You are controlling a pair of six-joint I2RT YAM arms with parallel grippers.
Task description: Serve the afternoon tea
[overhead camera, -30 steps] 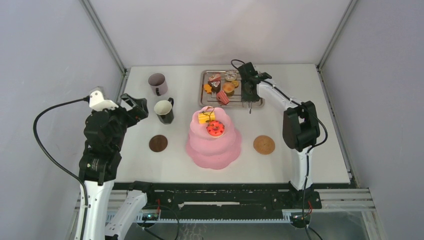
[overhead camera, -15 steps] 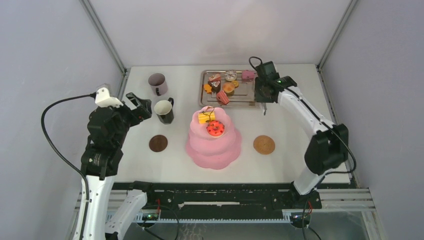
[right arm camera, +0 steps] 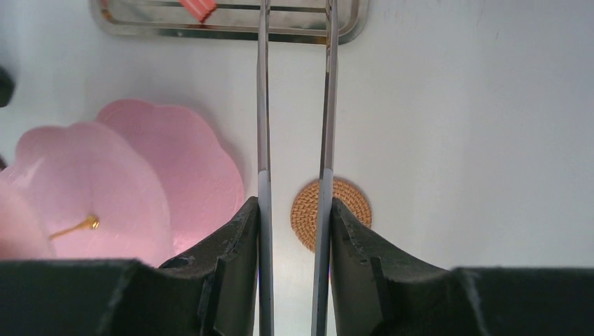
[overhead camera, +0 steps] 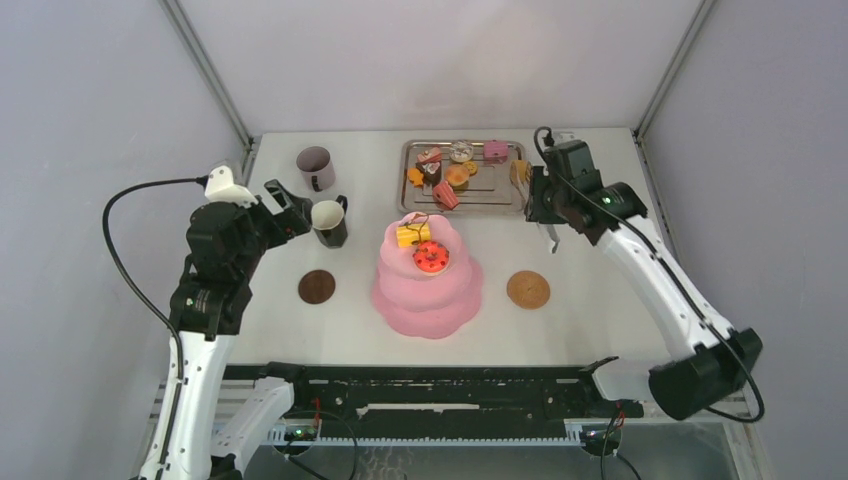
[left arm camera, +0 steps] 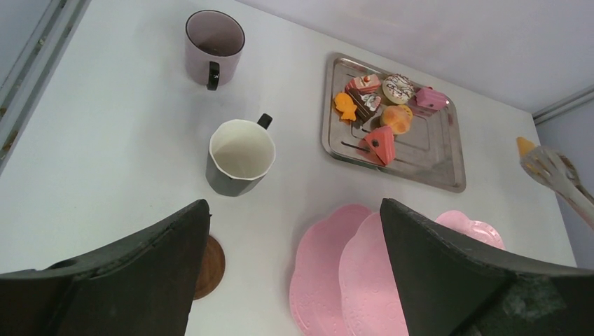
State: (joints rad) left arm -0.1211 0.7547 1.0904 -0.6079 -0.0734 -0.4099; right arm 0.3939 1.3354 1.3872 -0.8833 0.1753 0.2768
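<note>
Pink stand (overhead camera: 428,285), mid tabletop (overhead camera: 600,320), carries a yellow cake (overhead camera: 410,236) and a red doughnut (overhead camera: 431,258). More pastries (overhead camera: 458,177) sit on the far steel tray (overhead camera: 490,192). Right fingers (right arm camera: 231,259) clamp metal tongs (right arm camera: 263,105) beside the tray's right end; their load is unclear. Left fingers (left arm camera: 126,280) gape near the black mug (left arm camera: 239,157). Likely next: straddle it and close.
</note>
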